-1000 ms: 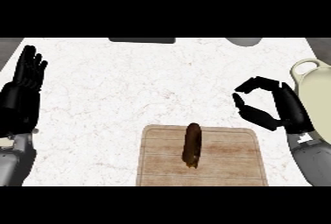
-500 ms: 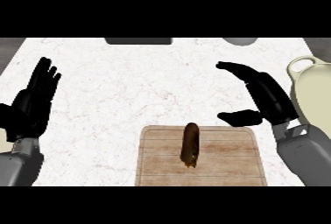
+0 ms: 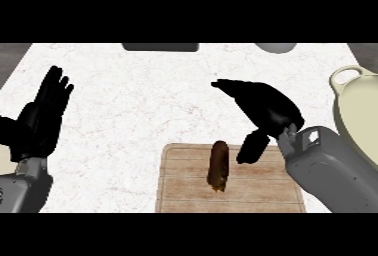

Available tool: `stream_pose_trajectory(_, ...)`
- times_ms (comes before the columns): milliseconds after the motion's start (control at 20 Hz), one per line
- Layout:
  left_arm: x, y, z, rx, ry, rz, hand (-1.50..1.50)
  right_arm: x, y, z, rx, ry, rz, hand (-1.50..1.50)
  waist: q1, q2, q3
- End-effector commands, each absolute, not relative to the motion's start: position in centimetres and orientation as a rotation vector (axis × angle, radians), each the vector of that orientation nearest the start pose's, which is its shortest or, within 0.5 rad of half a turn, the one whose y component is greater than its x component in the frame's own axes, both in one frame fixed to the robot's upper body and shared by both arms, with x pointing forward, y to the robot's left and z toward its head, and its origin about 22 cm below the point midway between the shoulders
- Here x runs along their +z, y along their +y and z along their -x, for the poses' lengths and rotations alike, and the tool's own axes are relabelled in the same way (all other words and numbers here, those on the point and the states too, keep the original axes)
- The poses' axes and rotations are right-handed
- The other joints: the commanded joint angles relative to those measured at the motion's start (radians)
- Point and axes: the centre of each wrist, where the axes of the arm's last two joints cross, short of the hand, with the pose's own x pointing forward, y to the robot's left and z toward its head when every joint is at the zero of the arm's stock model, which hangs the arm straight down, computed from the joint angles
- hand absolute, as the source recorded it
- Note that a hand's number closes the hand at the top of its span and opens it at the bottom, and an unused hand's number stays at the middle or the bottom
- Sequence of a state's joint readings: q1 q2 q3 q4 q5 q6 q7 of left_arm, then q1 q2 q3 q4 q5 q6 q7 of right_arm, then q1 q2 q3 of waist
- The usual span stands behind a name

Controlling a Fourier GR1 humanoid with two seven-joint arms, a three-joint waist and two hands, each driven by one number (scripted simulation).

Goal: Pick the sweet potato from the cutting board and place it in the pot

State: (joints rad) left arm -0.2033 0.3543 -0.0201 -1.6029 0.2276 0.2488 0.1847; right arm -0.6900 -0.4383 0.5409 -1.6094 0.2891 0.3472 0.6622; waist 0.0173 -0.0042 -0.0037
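Sweet potato [image 3: 218, 166] lies in the same spot on the one cutting board [image 3: 229, 180]. Your right hand [image 3: 267, 112] has moved left and lower since half a second ago, and it is now just beside the potato, fingers [image 3: 251, 147] spread and holding nothing. One pot [image 3: 358, 117] sits at the right. Your left hand [image 3: 40, 120] rests open over the tabletop [image 3: 148, 100].

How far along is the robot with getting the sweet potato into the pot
Nothing is finished yet: the sweet potato lies untouched on the cutting board. In hand is the approach, with the open right hand above the board's upper right, thumb pointing down beside the potato. The left hand rests open at the left edge. Left to do: grasp, lift, carry right to the pot and release.
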Motion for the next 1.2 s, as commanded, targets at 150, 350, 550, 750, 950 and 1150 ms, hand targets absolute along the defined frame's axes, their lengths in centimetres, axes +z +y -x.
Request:
stream_pose_trajectory(150,8.2,26.5,-28.1,0.061,-1.629,-0.188,0.0,15.7,-5.6,-30.8,1.624,-0.922,0.581,-1.5,0.013,0.003,0.001)
stream_pose_trajectory(350,7.6,27.3,-28.4,0.033,-1.614,-0.195,0.0,13.7,-3.1,-30.5,1.67,-0.773,0.562,-1.5,-0.003,0.004,0.002)
stream_pose_trajectory(550,7.6,27.4,-29.6,0.05,-1.619,-0.21,0.0,13.6,-3.4,-30.5,1.657,-0.75,0.526,-1.5,-0.022,0.004,0.003)
stream_pose_trajectory(750,8.7,28.7,-28.4,0.071,-1.622,-0.218,0.0,12.6,-3.5,-30.0,1.615,-0.73,0.534,-1.5,-0.016,0.001,0.003)
stream_pose_trajectory(950,7.6,28.8,-28.1,0.076,-1.605,-0.209,0.0,10.4,-3.3,-29.7,1.642,-0.678,0.554,-1.5,-0.018,0.002,0.003)
stream_pose_trajectory(1150,8.2,28.4,-27.4,0.069,-1.603,-0.203,0.0,10.3,-1.6,-29.4,1.628,-0.648,0.648,-1.5,-0.012,0.0,0.003)
